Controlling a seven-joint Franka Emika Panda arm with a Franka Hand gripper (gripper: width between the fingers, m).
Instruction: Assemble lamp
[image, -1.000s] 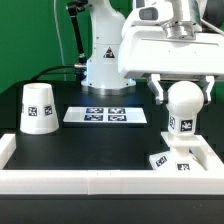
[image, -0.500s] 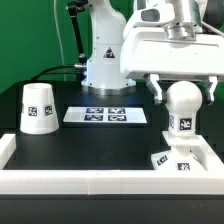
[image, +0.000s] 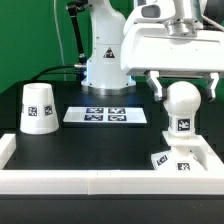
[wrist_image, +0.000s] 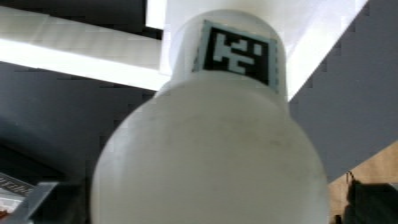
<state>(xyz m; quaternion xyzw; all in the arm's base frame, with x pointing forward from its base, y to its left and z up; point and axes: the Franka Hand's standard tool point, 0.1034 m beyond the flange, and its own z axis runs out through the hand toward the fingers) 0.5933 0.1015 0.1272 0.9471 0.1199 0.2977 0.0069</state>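
White plastic bulb (image: 182, 104) at the exterior view's right, about mid-height of the frame, upright, with its tagged neck pointing down onto the base (image: 176, 161) in the lower right corner. Cannot tell whether fully seated on the mount, hidden under the neck, or only resting on top. Around the round part, the gripper (image: 184, 90), one finger (image: 158, 89) on each side. Jaws open: pads (image: 211, 88) near the ball, perhaps touching on one side, but with a gap on the other, a sign of release, not of clenching. In the wrist view, almost nothing but the bulb (wrist_image: 205, 150), with a square tag (wrist_image: 240, 52) on the neck and a finger visible at each lower corner.

Well apart, at the exterior view's left and mid-height, the shade (image: 38, 108), wide end down, untouched; between the two, in the centre, the flat marker board (image: 105, 115).

Judged as the step of fixing the bulb, with the shade not yet placed. Main danger: letting go before a firm seat, then toppling of the top-heavy ball off the base. Second danger: turning or pressing with the neck slightly crooked, so jamming, or dragging the light base across the black table (image: 70, 145). Also possible: slipping of smooth pads on the round surface, hence a twist of the gripper without any twist of the bulb.
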